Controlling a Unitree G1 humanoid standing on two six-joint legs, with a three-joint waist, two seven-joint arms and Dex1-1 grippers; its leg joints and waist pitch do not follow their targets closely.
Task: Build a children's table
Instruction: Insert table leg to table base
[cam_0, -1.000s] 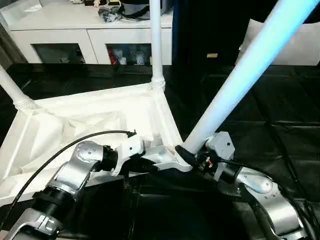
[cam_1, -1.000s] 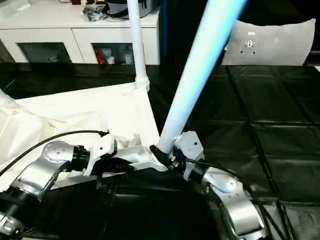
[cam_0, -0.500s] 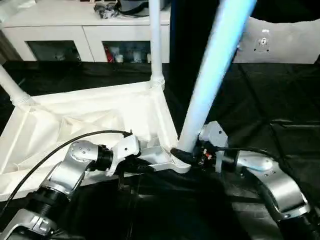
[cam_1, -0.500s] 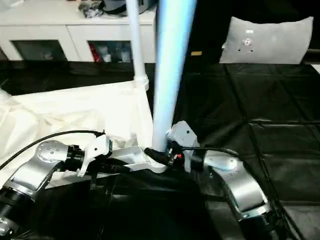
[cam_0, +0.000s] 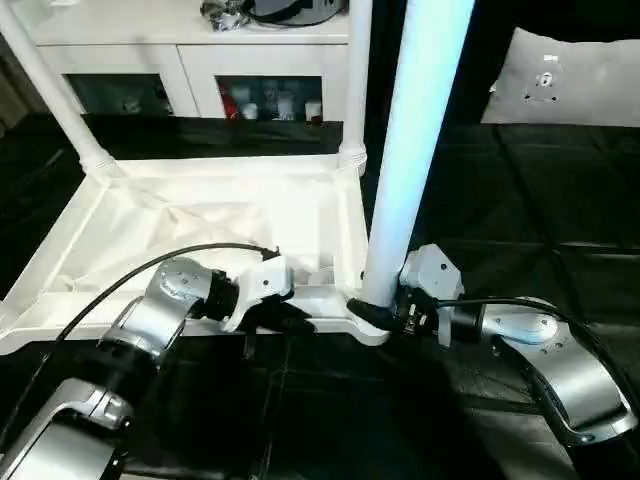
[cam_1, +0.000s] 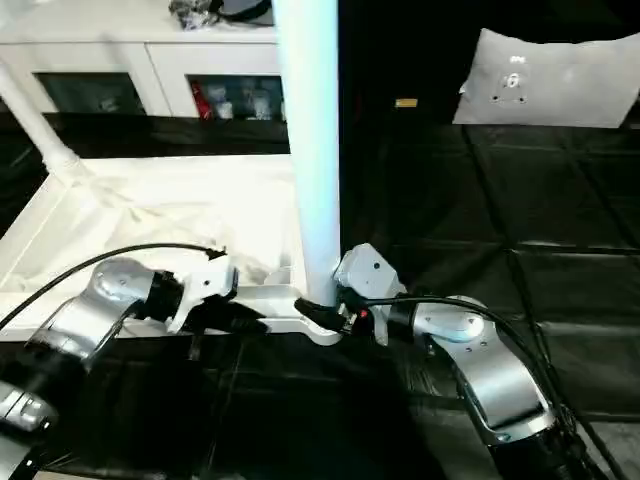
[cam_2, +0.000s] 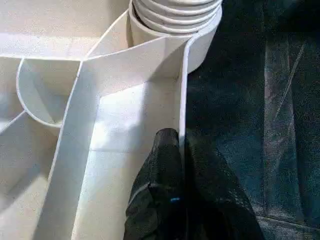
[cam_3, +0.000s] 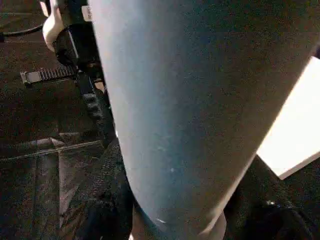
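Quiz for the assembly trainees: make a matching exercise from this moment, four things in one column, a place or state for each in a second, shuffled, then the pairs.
Column one:
1. left gripper
2. right gripper
3. far-right leg
4. cushion

Column two:
A. lies on the dark floor, beyond the table top
B. stands upright in its corner socket, no gripper on it
C. clamped around the base of the near leg
D. pinching the table top's rim beside the near corner socket

Pairs: 1-D, 2-C, 3-B, 4-A

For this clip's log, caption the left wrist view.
Left gripper pinches the upturned tabletop's rim just short of the corner socket holding a leg's ribbed end.
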